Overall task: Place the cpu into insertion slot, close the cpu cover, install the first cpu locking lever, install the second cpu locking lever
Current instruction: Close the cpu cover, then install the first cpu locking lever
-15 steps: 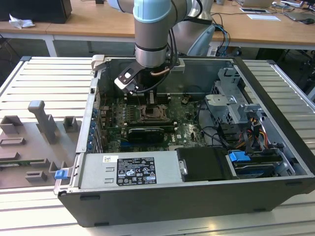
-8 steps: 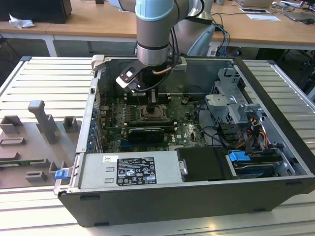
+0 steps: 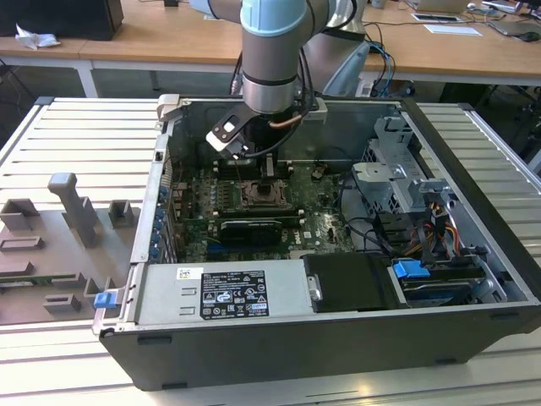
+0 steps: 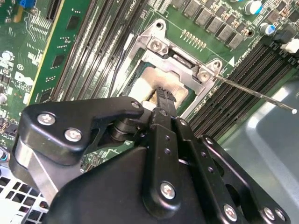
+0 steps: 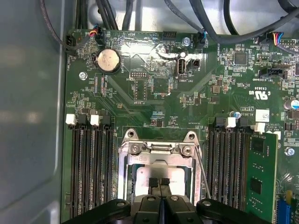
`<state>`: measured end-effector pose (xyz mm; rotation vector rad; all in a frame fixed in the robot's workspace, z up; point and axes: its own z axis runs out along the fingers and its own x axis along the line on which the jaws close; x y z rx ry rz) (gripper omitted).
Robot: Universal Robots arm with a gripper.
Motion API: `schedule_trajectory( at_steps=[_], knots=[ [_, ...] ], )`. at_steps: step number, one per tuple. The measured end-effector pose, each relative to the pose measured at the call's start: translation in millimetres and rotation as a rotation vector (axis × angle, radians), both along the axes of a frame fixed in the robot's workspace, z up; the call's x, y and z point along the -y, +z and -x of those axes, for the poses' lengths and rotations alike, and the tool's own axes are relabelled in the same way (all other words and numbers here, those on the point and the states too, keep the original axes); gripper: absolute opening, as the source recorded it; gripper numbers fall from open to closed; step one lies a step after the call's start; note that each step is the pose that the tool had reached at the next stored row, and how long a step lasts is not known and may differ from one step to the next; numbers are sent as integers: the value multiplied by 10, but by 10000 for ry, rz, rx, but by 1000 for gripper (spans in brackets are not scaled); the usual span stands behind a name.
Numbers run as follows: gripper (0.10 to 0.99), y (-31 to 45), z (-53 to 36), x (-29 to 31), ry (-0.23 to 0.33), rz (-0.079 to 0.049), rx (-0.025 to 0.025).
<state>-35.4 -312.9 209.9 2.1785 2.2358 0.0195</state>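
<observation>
Slatted metal desk (image 3: 84,127) carries an open computer case (image 3: 254,355), with grey fixtures at the exterior view's left and wooden benches far behind. You have the arm (image 3: 270,59) reaching down into the case over the slot (image 3: 266,193), which sits mid-board toward the far wall.

Status check:
- Step 1, cpu placement: looks done. The cpu (image 5: 180,171) lies flat inside the slot, its pale metal top showing in both wrist views (image 4: 147,86), with memory slots (image 5: 91,172) on either side.
- Step 2, cover: the cover (image 5: 191,172) appears to lie down around the cpu, framing it. Whether it is fully seated you cannot confirm from these angles.
- Steps 3 and 4, levers: not yet done, by my reading. One thin lever (image 4: 254,94) sticks out free past the slot corner, unlatched. The other lever shows as a slim rod beside the cover, on the memory module side.

Tool (image 5: 159,183): fingertips (image 5: 153,183) are pressed together with nothing between them, poised right over the cpu top at the near edge of the cover window. Contact with the metal cannot be told; in the second wrist view the tool (image 4: 163,95) ends just above the pale surface.

Estimate: roughly halfway through, with latching left.
</observation>
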Motion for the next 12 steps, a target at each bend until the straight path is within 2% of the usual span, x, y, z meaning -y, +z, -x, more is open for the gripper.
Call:
schedule_trajectory(
  at_steps=[4, 12],
  knots=[
    [106, 4, -1, -1, 1, 1, -1],
    [106, 82, -1, 0, 1, 29, -1]
  ],
)
